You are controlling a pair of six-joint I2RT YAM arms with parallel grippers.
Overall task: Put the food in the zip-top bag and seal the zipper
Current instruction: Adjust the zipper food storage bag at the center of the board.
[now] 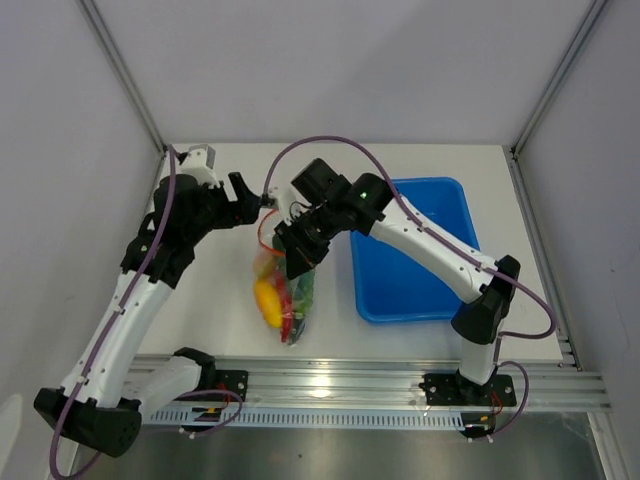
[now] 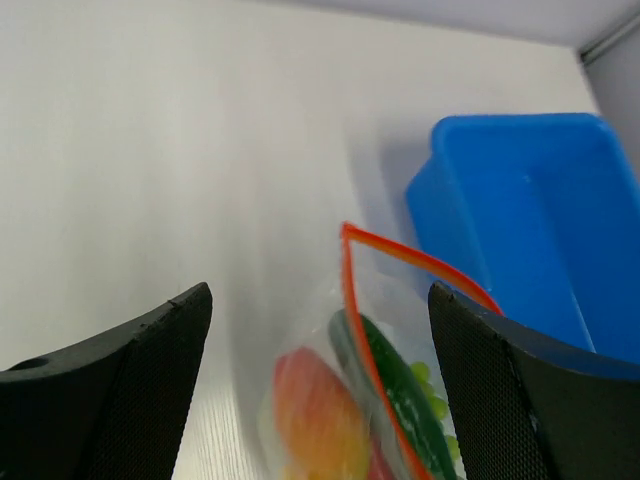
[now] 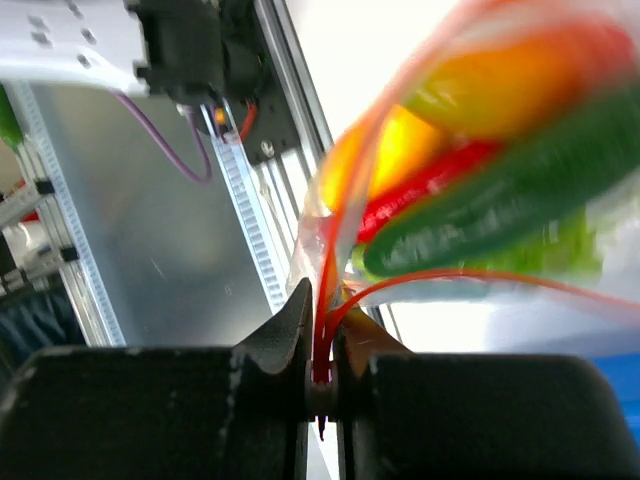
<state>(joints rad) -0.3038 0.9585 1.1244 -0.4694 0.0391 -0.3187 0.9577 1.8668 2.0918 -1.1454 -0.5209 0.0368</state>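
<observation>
Beside the blue tray [image 1: 396, 286], right hand [image 3: 322, 335] pinches the zipper [image 2: 349, 280]; left hand [image 2: 318, 295] spread wide.

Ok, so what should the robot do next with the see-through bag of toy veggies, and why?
Probably lower the open left gripper onto the thin red-orange zipper strip and pinch it. The clear crinkly plastic bag holds the toy food and the right gripper is shut on one spot of the strip, but its two sides gape apart, so the mouth isn't sealed.
</observation>
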